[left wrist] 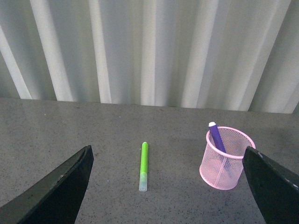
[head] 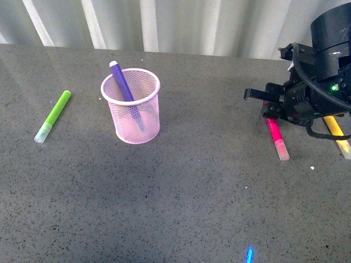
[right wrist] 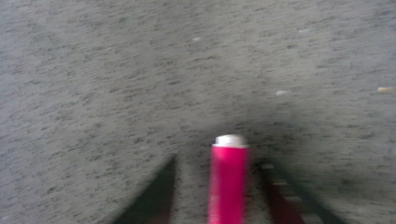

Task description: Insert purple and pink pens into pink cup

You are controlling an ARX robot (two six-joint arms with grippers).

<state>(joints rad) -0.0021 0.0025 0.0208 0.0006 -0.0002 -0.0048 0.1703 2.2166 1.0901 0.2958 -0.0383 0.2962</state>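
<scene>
The pink cup [head: 143,129] stands upright left of centre on the grey table, with the purple pen [head: 120,81] leaning inside it, white tip up. Flat on the table at the right lies the pink pen [head: 277,137], pale cap toward the front. My right gripper [head: 264,104] is low over the pen's far end, open. In the right wrist view the pink pen [right wrist: 229,182] lies between the two spread fingers [right wrist: 156,198], which are apart from it. My left gripper [left wrist: 163,186] is open and empty, with the pink cup [left wrist: 233,175] and purple pen [left wrist: 215,136] ahead of it.
A lime-green marker [head: 53,116] lies left of the cup and shows in the left wrist view as the same green marker [left wrist: 144,165]. A yellow marker [head: 337,131] lies at the far right beside the right arm. A white corrugated wall [head: 175,22] bounds the table's back.
</scene>
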